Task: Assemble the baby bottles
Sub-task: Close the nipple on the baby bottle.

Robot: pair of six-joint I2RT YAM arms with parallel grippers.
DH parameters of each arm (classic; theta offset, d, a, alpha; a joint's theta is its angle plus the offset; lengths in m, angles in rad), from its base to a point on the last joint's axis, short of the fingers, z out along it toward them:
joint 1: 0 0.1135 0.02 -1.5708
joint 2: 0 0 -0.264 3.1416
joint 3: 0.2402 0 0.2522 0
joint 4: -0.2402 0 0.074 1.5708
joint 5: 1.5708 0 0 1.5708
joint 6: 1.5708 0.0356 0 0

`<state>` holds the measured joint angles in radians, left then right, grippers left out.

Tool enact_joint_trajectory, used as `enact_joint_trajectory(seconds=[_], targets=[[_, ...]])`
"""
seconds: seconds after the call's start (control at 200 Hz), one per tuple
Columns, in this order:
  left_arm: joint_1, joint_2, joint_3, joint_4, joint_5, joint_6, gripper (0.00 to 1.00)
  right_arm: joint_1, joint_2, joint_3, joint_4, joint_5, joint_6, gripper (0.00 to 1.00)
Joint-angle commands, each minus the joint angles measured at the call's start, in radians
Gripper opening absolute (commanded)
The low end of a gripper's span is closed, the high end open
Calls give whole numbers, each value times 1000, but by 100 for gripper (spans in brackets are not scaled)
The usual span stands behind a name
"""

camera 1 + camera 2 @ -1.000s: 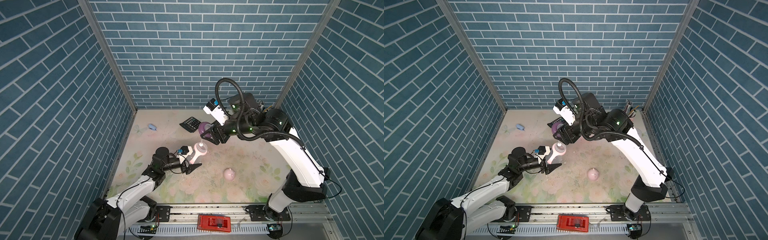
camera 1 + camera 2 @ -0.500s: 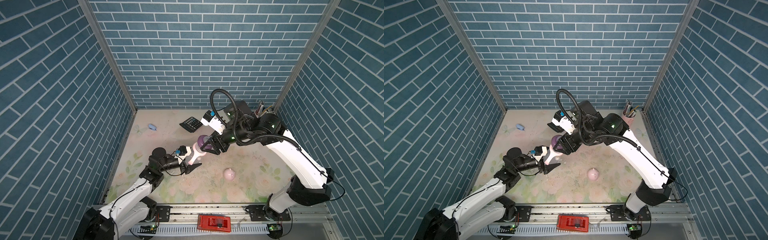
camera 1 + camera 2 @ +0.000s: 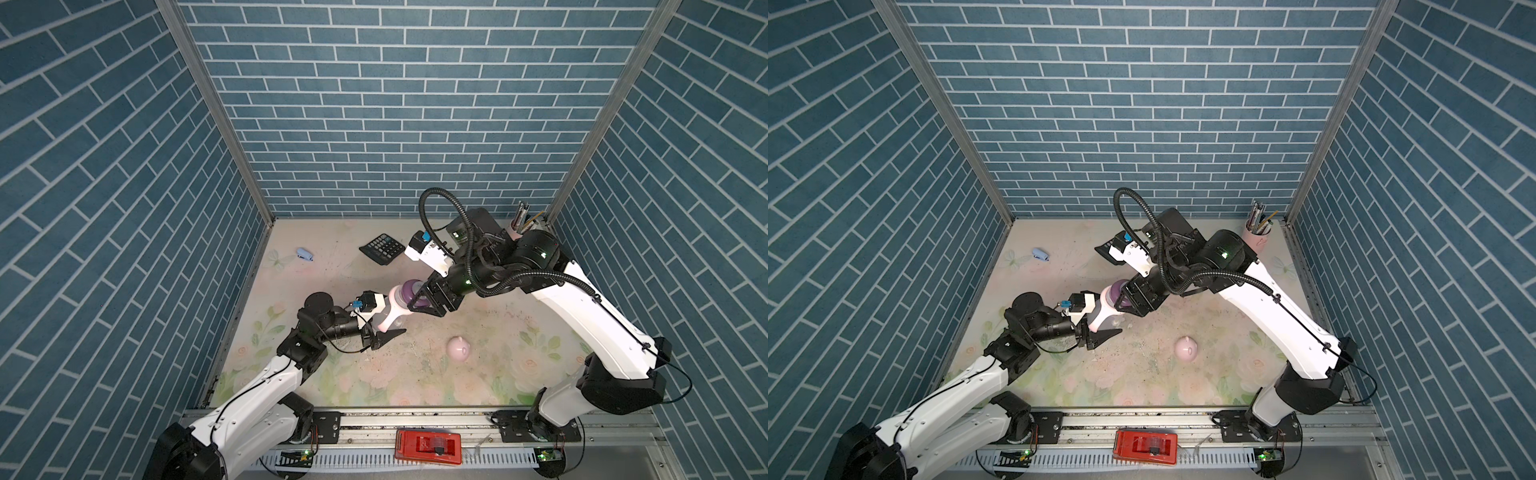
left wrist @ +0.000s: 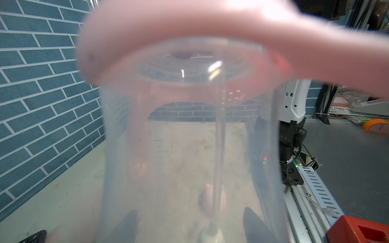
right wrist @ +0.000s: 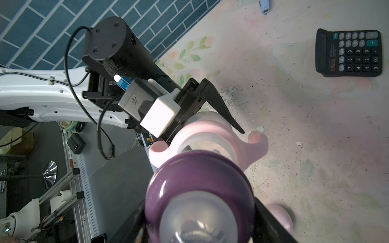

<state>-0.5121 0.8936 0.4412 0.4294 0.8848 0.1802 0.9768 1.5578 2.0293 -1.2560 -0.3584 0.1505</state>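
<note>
My left gripper (image 3: 384, 327) is shut on the translucent bottle body (image 3: 390, 319), held tilted above the mat, with the pink looped-handle ring (image 5: 210, 128) round its neck. Through the bottle wall (image 4: 189, 136) its dark fingers (image 4: 128, 227) show on either side, and a clear straw (image 4: 219, 147) runs down inside. My right gripper (image 3: 420, 302) is shut on the purple collar (image 3: 409, 291) with its clear nipple (image 5: 197, 218). The collar sits at the bottle's mouth; I cannot tell whether it is seated. The pink eared dome cap (image 3: 458, 348) lies alone on the mat in both top views (image 3: 1185, 348).
A black calculator (image 3: 382, 248) and a small blue object (image 3: 304, 254) lie toward the back wall. The pink pen cup (image 3: 1258, 237) stands in the back right corner. A red box (image 3: 428, 446) sits on the front rail.
My right arm has carried the purple collar down to the bottle's mouth. The left arm has shifted slightly, keeping the bottle tilted toward it.
</note>
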Motion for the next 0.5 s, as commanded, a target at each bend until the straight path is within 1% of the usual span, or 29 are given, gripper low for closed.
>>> enact_joint_trajectory(seconds=[0.0, 0.165, 0.495], targets=[[-9, -7, 37, -12, 24, 16, 50, -2, -2, -6, 16, 9, -43, 36], [-12, 2, 46, -16, 32, 18, 50, -4, -1, -23, 49, 12, -50, 35], [-12, -6, 50, -39, 32, 27, 50, -5, 6, -63, 95, -21, -52, 34]])
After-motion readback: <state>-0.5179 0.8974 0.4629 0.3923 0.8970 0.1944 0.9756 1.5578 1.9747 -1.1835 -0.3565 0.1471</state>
